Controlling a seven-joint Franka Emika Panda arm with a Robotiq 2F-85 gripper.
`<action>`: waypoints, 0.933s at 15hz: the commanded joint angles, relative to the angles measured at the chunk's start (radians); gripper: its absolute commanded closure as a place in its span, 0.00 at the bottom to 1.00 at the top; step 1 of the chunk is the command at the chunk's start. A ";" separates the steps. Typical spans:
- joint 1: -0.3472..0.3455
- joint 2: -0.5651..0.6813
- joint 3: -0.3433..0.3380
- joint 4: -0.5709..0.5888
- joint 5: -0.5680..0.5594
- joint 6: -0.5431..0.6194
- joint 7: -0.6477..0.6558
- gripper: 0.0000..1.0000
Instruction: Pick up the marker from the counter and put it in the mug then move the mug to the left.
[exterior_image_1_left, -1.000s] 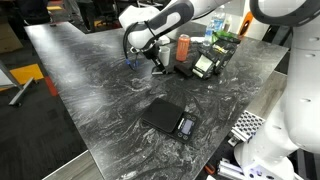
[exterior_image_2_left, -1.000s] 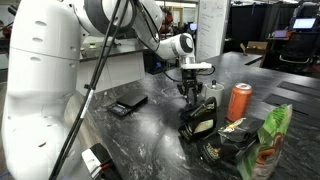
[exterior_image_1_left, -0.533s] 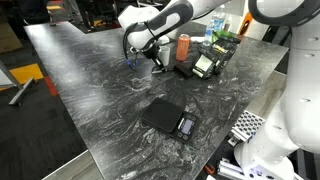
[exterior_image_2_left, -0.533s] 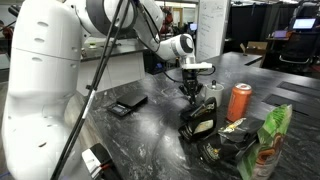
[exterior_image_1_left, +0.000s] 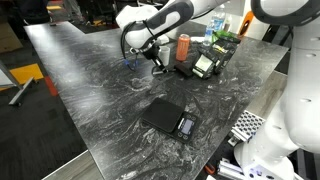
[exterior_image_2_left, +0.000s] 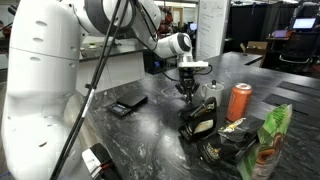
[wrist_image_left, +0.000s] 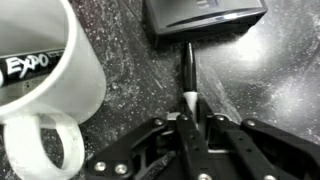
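Marker (wrist_image_left: 190, 72): a slim dark stick with a pale band partway along it, made out only in the wrist view. It runs straight up the picture from between the fingers (wrist_image_left: 215, 132). Its far tip ends just short of a black flat-edged box (wrist_image_left: 205, 14).

The fingers are drawn in close, one on each side of the shaft, pinching it near the pale band. No gap shows between finger and marker. Whether the far tip touches the counter (wrist_image_left: 270, 90) cannot be told.

Gripper (wrist_image_left: 191, 128): centred on the marker's line, with its linkage filling the bottom edge of the wrist view.

Mug (wrist_image_left: 82, 85): white, just beside the marker toward the left edge of the wrist view and not touching it. The handle points toward the bottom of the picture. Inside the mouth sits a dark item with white lettering "EXPO".

In both exterior views the gripper (exterior_image_1_left: 163, 68) (exterior_image_2_left: 187, 88) points down over the dark veined counter (exterior_image_1_left: 95, 95) (exterior_image_2_left: 150, 135). The mug can be made out there, but the marker cannot.

Red-orange can (exterior_image_1_left: 183, 46) (exterior_image_2_left: 239, 101): upright, near the gripper but apart from it.

Black scale (exterior_image_1_left: 167, 118) (exterior_image_2_left: 127, 105): flat on the counter, well apart from the gripper.
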 joint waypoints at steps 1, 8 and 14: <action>0.001 -0.082 0.034 -0.019 0.024 -0.076 0.039 0.97; -0.047 -0.247 0.036 -0.050 0.154 0.001 0.084 0.97; -0.092 -0.406 -0.006 -0.118 0.357 0.166 0.075 0.97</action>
